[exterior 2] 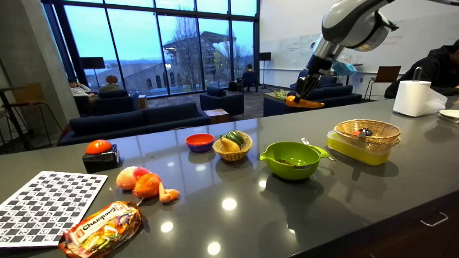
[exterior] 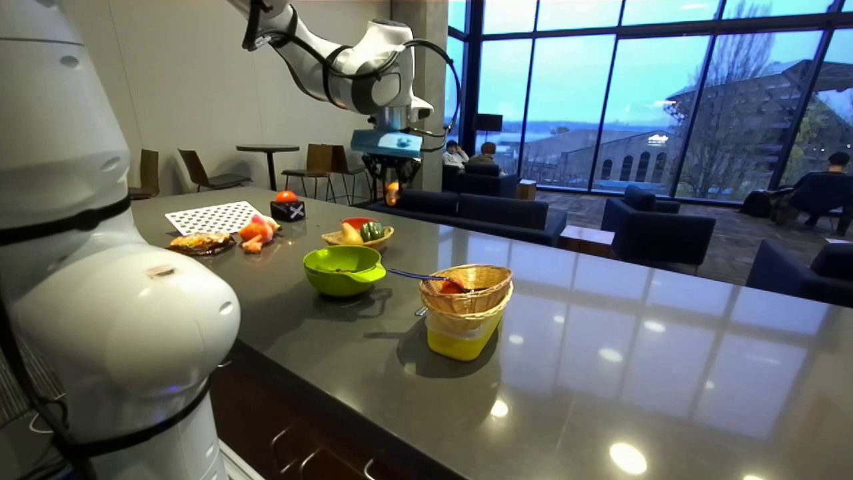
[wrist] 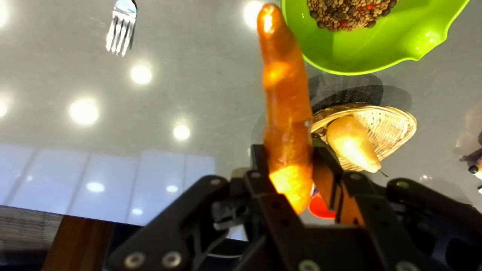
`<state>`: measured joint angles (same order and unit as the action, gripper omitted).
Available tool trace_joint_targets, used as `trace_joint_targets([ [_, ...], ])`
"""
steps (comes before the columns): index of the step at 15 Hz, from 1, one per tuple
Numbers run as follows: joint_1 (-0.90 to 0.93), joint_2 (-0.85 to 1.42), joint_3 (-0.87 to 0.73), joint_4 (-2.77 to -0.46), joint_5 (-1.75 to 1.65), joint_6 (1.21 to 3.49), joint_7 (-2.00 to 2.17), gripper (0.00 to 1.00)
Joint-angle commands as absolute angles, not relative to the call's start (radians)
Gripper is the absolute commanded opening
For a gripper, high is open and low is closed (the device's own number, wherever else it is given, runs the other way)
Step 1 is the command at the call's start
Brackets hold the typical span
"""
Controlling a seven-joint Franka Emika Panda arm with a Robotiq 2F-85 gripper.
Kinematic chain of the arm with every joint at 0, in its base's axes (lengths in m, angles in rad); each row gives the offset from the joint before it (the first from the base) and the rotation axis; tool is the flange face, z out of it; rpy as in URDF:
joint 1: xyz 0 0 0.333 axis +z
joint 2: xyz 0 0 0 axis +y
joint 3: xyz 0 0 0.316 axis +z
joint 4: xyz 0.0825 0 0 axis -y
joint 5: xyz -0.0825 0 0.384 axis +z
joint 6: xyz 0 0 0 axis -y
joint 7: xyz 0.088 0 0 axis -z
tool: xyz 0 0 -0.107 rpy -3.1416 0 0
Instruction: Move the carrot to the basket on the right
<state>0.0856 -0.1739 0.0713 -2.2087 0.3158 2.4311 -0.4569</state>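
black two-fingered robot gripper (wrist: 289,160): fingers pinching the thick end of the slim, tapering, glossy orange carrot (wrist: 283,94); narrow tip juts well past the fingertips. in both exterior views carrot up clear of the glossy grey countertop (exterior 2: 258,225), apart from the oval tan wicker basket (exterior 2: 386,131).

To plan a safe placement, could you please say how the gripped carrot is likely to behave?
The carrot is probably stiff, since it juts from the gripper without visible sag. Its glossy highlights suggest a slippery surface. Being slim and rounded, it might roll if set down and nudged.
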Motion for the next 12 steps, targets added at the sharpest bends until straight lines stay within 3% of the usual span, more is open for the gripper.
trace_joint_targets([
  [1, 0.096, -0.278, 0.028, -2.316, 0.346, 2.474, -0.407, 0.11],
  [12, 0.103, -0.448, -0.056, -2.529, 0.372, 2.561, -0.277, 0.11],
])
